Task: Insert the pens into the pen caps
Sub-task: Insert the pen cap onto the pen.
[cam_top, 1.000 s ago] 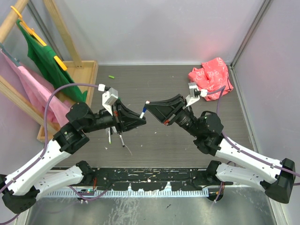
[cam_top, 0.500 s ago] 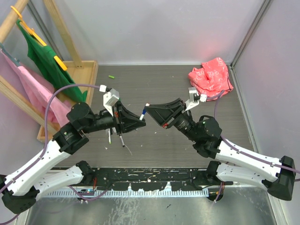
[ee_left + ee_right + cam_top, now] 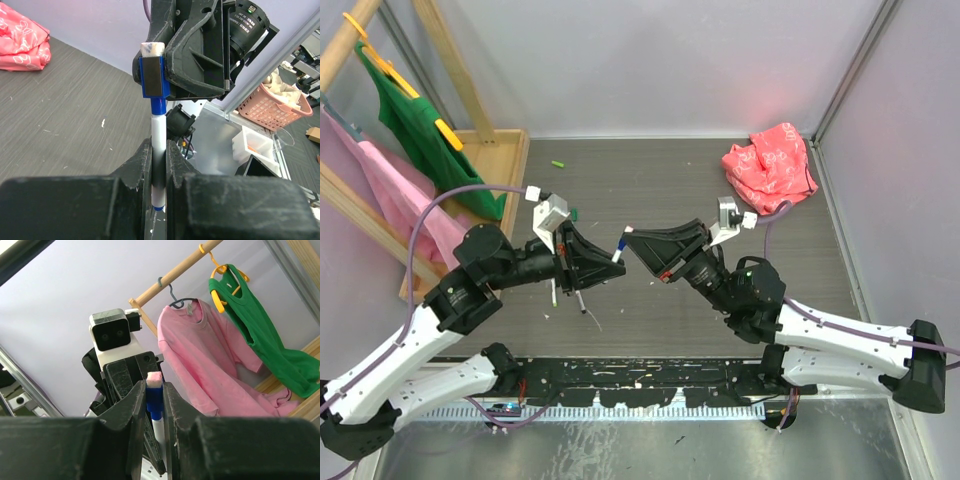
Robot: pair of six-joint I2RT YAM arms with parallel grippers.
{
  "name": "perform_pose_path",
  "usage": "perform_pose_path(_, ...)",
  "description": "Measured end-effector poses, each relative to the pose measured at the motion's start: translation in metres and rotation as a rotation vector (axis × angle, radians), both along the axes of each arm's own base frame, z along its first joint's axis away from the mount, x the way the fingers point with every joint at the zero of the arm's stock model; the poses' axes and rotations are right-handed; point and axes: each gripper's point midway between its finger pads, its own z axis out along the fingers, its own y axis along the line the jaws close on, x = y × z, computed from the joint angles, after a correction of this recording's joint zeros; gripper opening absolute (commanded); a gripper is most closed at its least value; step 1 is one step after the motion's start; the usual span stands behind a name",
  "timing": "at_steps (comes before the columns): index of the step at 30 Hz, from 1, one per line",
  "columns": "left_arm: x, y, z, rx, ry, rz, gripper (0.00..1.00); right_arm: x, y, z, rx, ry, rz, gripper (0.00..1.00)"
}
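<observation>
Left gripper [image 3: 608,264] clamped on white pen [image 3: 159,145]. Right gripper [image 3: 634,243] pinches blue cap [image 3: 154,75], seated over the pen tip. Meeting point now further left than a second ago.

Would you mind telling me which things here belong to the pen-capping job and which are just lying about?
Job: pen in the left gripper; blue cap in the right gripper; loose pens on the table; small green cap farther back.
Lying about: red bag; green shirt, pink shirt on the wooden rack.
</observation>
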Motion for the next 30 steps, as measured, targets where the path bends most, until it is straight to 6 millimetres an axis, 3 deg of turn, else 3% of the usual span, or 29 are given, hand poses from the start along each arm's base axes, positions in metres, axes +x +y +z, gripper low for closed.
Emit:
perform_pose_path(8, -0.002, 0.001, -0.005, 0.019, 0.014, -0.006, 0.0, -0.003, 0.003, 0.0, -0.021, 0.003, -0.014, 0.03)
perform_pose_path(12, -0.002, 0.001, 0.001, 0.004, 0.0, -0.009, 0.0, -0.004, 0.001, 0.011, -0.084, -0.028, -0.041, 0.09)
perform_pose_path(20, -0.003, 0.002, 0.025, -0.057, -0.064, -0.008, 0.0, -0.01, 0.001, 0.042, -0.136, -0.102, -0.051, 0.35)
perform_pose_path(25, 0.001, 0.003, 0.035, -0.081, -0.103, 0.014, 0.0, -0.02, 0.014, 0.022, -0.222, -0.105, 0.005, 0.45)
perform_pose_path(30, 0.001, 0.006, 0.037, -0.084, -0.106, 0.026, 0.0, -0.022, 0.009, 0.018, -0.251, -0.114, 0.003, 0.5)
